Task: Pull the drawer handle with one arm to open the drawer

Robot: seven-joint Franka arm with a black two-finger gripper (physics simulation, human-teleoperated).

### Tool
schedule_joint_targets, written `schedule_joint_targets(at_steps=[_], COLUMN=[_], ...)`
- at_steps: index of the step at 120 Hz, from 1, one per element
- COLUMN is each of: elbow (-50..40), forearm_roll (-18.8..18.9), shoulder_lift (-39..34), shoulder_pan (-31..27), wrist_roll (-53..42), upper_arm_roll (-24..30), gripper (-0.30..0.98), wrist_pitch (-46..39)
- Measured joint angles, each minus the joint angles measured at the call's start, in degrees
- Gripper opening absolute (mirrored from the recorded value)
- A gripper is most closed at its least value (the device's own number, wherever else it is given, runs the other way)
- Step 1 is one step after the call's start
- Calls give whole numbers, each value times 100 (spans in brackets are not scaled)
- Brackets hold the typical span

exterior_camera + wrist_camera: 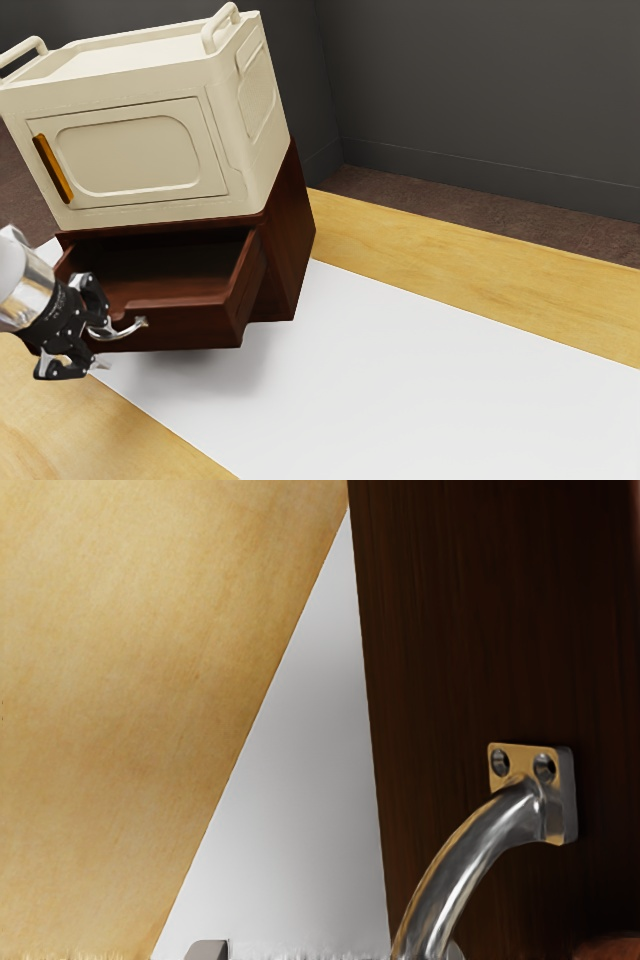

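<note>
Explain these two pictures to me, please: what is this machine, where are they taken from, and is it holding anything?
These are computer-simulated pictures of a robot arm with a black two-finger gripper, a sort of mechanical hand. The exterior view looks on from the arm's side; the wrist view comes from a camera on the hand, close to the curved metal handle.

A dark wooden cabinet stands on a white sheet over a pale wooden table, with a cream box on top. Its drawer is pulled out.

The fingers stand apart at the handle, so nothing looks gripped.
</note>
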State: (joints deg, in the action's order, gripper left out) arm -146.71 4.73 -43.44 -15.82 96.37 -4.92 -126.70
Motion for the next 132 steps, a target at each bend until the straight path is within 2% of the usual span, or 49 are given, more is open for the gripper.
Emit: schedule_joint_targets(at_steps=[57,132], elbow=[-263,-29], forearm_roll=[56,288], shoulder_lift=[-372,-376], shoulder_pan=[81,60], wrist_roll=[11,-28], upper_arm_roll=[0,-2], gripper=[17,17], wrist_pitch=[-1,34])
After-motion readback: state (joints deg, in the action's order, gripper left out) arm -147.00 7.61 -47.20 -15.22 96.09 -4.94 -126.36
